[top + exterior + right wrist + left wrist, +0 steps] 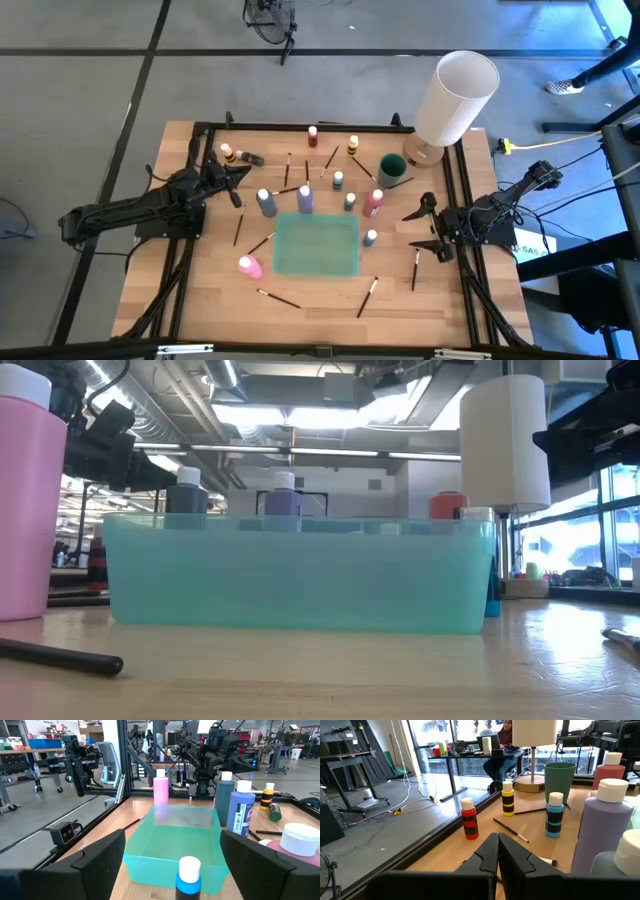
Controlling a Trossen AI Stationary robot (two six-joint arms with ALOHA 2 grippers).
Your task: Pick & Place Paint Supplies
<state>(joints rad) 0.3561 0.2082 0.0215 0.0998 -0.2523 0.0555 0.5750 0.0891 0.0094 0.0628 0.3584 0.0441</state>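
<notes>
A teal tray (316, 245) sits mid-table with nothing in it. Small paint bottles stand around it: pink (249, 266), grey-blue (266, 203), purple (304, 198), red (373, 203) and a small blue one (370, 238). Thin dark brushes (279, 298) lie flat on the wood. My left gripper (240, 175) is shut and empty at the table's left, its closed fingers (498, 851) pointing level past a red bottle (469, 818). My right gripper (425, 228) stands open at the right, facing the tray (172, 832); the small blue bottle (189, 876) stands before it, apart.
A tall white cylinder (455, 97) on a wooden base and a dark green cup (391, 170) stand at the far right. More bottles (312, 135) and brushes (415, 270) are scattered toward the far edge and the right. A black frame (200, 130) edges the table.
</notes>
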